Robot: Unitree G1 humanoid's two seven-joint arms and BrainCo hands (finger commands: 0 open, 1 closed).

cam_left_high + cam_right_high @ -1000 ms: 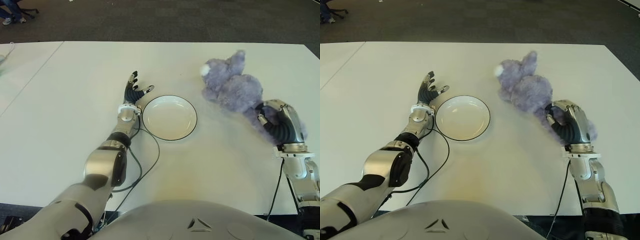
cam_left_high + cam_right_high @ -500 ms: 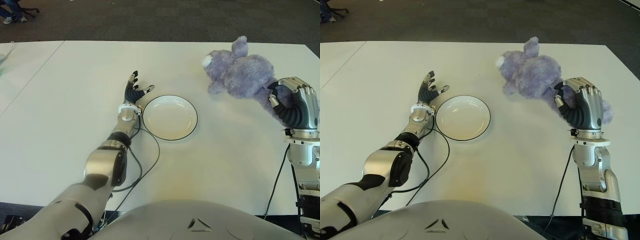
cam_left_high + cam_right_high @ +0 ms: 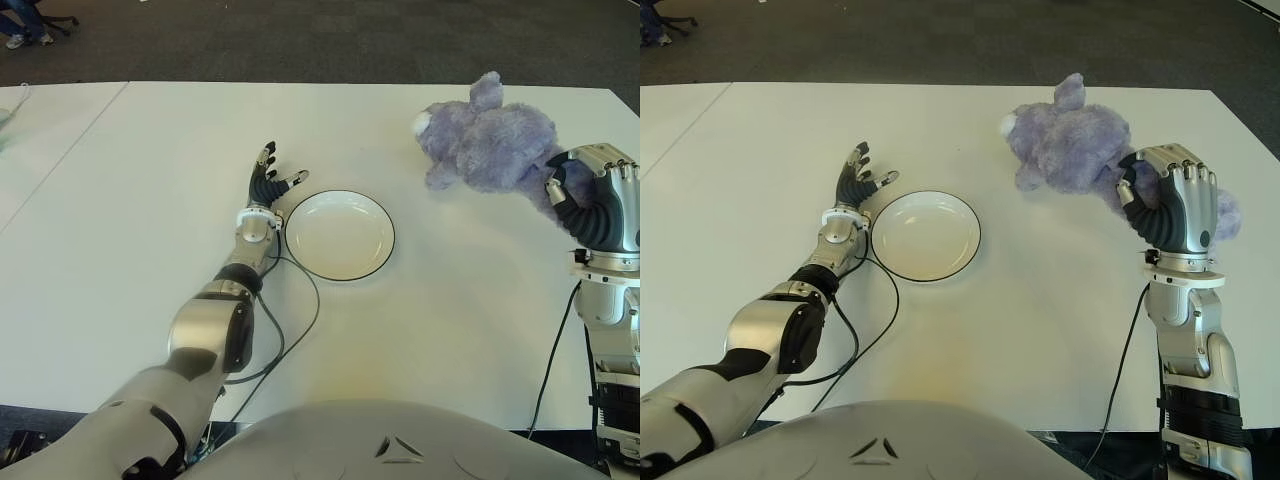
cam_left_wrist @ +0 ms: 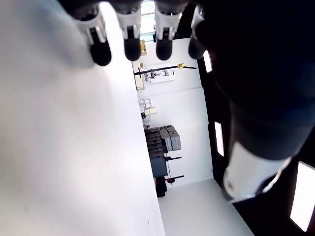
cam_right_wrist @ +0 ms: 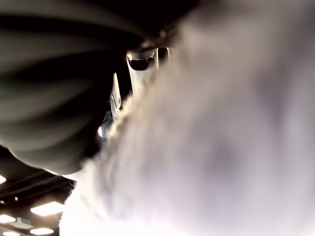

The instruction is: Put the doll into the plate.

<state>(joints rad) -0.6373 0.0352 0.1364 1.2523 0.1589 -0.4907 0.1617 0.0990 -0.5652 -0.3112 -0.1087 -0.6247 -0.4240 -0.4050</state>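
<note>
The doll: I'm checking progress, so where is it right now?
In the eye views the doll is at the table's far right, gripped by the right hand, well to the right of the empty plate.

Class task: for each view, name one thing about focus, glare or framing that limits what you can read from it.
Right wrist view: the doll fills the frame as soft blur. Left wrist view: the left hand is dark against bright background. Eye views: evenly lit, plate sharp, right hand clear.

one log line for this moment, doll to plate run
right hand: shut on doll, off the plate's right | plate: empty | left hand: open, left of plate
</note>
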